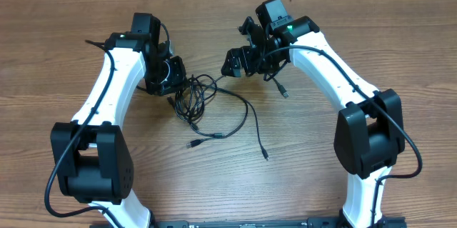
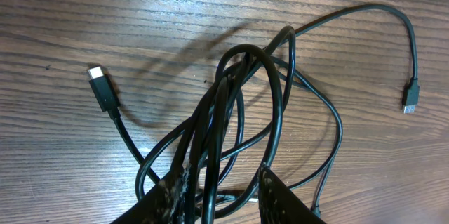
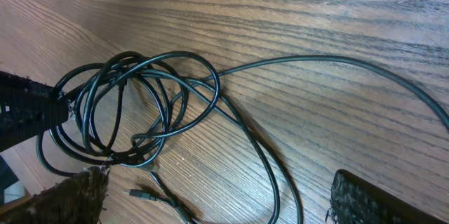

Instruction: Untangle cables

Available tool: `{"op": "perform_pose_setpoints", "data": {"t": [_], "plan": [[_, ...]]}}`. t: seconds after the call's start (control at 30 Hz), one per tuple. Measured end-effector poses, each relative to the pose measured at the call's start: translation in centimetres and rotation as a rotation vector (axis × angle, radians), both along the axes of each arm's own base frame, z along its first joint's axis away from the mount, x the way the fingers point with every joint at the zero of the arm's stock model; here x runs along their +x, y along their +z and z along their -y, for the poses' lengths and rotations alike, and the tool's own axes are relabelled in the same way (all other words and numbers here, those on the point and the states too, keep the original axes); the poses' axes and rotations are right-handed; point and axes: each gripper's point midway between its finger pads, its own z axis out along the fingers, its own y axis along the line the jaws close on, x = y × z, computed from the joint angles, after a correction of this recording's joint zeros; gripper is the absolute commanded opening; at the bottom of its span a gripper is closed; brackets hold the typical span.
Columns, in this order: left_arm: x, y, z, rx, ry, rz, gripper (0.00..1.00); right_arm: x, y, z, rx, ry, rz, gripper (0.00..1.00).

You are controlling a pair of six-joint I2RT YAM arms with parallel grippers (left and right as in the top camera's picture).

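1. Where the left gripper sits low at the left of the table, its fingers are drawn part-way in. Several strands run between them, bunched against one finger, with a gap to the other. Whether they actually bite cannot be told.
2. Item: cables, thin, black. Location: just right of the left gripper, between the two arms, heaped in overlapping loops on the wood. Some loops stand up off the surface.
3. Item: silver-tipped plug, a free end lying flat, clear of the loops. A second plug ends a long curve on the far side.
4. Item: long strand, leaving the knot and running out over bare wood.
5. Item: right gripper, fingers spread wide, nothing between them, poised right of the knot.
6. Handling note, as a judgement: use the left as an anchor. Have the right take one strand just where it leaves the loops, not at its plug, and draw it slowly away. Ease off if the whole heap drags or a plug snags.
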Motion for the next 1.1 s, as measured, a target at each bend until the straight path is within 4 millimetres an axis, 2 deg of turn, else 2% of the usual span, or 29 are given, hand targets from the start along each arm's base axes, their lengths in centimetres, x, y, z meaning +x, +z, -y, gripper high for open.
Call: {"op": "perform_pose_setpoints", "data": {"t": [0.33, 0.4, 0.47, 0.5, 0.7, 0.77, 0.9, 1.03, 1.1], "plan": [[0.0, -0.5, 0.0, 0.000, 0.000, 0.003, 0.27, 0.0, 0.0, 0.0, 0.000, 0.000, 0.000, 1.00], [-0.2, -0.8, 0.0, 0.000, 0.000, -0.005, 0.22, 0.0, 0.0, 0.0, 0.000, 0.000, 0.000, 0.99], [-0.3, -1.0, 0.0, 0.001, 0.001, -0.011, 0.06, 0.0, 0.0, 0.0, 0.000, 0.000, 0.000, 0.99], [-0.3, -1.0, 0.0, 0.002, 0.002, -0.010, 0.04, 0.0, 0.0, 0.0, -0.001, 0.000, -0.001, 0.99], [0.0, -0.9, 0.2, -0.008, -0.048, 0.023, 0.04, -0.1, 0.0, 0.0, -0.001, -0.003, -0.005, 0.94], [0.0, -0.7, 0.7, -0.032, -0.091, 0.036, 0.04, -0.1, -0.1, 0.1, -0.002, -0.016, -0.018, 0.89], [0.5, 1.2, 2.7, -0.148, -0.222, 0.114, 0.04, -0.3, 0.0, -0.1, 0.009, -0.037, -0.038, 0.81], [1.1, 4.5, 5.3, -0.303, -0.372, 0.234, 0.04, -0.7, 0.3, -0.5, 0.042, -0.038, -0.069, 0.60], [1.2, 6.0, 6.4, -0.376, -0.441, 0.295, 0.04, -1.0, 0.4, -0.7, 0.053, -0.040, -0.086, 0.56]]}}
